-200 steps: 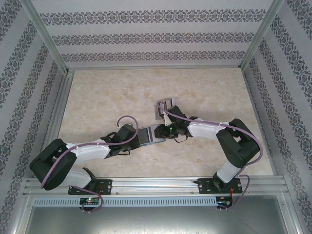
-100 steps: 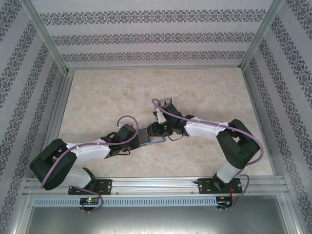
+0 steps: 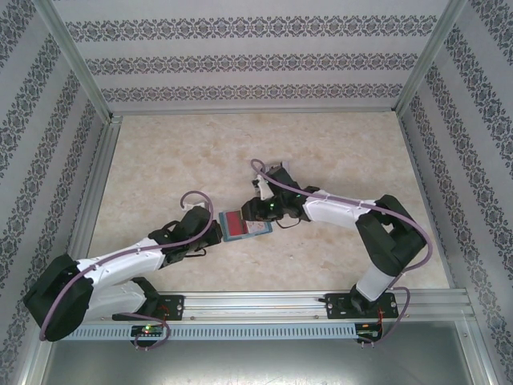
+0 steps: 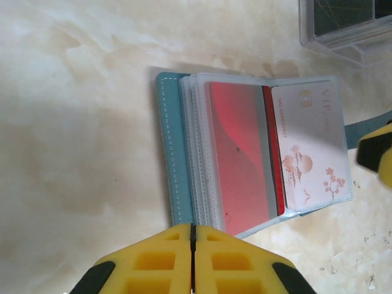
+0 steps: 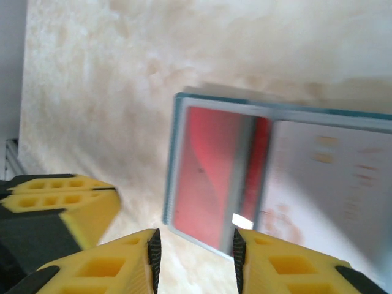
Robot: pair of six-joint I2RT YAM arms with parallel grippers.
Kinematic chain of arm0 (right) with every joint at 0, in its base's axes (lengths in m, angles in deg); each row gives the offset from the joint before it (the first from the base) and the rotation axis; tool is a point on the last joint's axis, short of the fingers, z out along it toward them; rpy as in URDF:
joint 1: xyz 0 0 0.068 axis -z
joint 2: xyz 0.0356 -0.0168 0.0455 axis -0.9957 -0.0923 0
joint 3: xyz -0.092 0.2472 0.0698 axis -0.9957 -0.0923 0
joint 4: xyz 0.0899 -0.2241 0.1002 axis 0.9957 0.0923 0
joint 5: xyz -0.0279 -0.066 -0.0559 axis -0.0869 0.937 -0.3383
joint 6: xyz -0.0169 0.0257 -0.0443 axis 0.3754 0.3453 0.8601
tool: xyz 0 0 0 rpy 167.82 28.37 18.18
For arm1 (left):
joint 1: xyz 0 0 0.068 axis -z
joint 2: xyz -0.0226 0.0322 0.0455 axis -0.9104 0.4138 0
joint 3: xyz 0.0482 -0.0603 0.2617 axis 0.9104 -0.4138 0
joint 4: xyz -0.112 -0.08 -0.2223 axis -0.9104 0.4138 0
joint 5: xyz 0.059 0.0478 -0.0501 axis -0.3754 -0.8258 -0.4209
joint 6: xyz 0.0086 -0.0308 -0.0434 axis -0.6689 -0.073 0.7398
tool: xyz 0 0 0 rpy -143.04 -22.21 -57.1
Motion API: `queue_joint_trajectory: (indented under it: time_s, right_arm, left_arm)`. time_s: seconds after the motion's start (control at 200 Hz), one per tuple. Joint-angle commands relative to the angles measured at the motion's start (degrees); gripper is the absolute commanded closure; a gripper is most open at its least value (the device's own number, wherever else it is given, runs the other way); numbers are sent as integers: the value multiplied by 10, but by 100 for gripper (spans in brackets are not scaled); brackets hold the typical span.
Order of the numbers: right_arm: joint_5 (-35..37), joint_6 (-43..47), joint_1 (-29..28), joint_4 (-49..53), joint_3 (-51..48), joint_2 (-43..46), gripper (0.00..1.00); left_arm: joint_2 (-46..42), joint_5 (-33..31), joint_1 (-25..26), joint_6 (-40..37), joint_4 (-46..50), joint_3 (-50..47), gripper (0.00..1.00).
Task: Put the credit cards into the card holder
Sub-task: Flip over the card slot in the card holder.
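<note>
The teal card holder [image 4: 168, 153] lies open on the table, its clear sleeves fanned out. A red card [image 4: 239, 159] sits in one sleeve and a white card with pink drawings [image 4: 309, 147] in the sleeve to its right. My left gripper [image 4: 192, 228] is shut and empty, just off the holder's near edge. From above, the holder [image 3: 242, 223] lies between the left gripper [image 3: 210, 227] and the right gripper [image 3: 255, 210]. My right gripper [image 5: 193, 245] is open over the edge of the red card [image 5: 205, 171], gripping nothing.
A clear plastic rack [image 4: 343, 27] with dark cards stands just beyond the holder; from above it [image 3: 276, 170] is mostly covered by the right arm. Aluminium frame rails and patterned walls border the marble table [image 3: 176, 152].
The left arm has lifted a little and edged left, still close to the holder. The holder now lies open with the red card showing. The right gripper has shifted left over it.
</note>
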Motion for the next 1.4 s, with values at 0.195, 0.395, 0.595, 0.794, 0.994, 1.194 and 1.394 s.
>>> queue_joint_trajectory:
  time_s: [0.195, 0.395, 0.595, 0.794, 0.994, 1.194, 1.394]
  right_arm:
    - [24, 33, 49, 34, -57, 24, 60]
    - [16, 29, 40, 20, -50, 0, 60]
    - [6, 29, 27, 21, -29, -24, 60]
    - [-1, 24, 9, 17, -9, -30, 60]
    - [-3, 16, -15, 27, 17, -16, 60]
    - [-24, 2, -40, 13, 50, -49, 59]
    - [-31, -1, -55, 2, 60, -80, 59]
  left_arm:
    - [60, -2, -7, -5, 16, 21, 88]
    - [110, 18, -6, -11, -9, 43, 88]
    - [134, 27, -6, -8, -29, 45, 88]
    - [149, 34, -6, -8, -36, 48, 88]
    - [153, 35, -6, -9, -42, 47, 88]
    - [145, 33, -6, -5, -43, 40, 88]
    - [111, 18, -7, -10, -3, 34, 88]
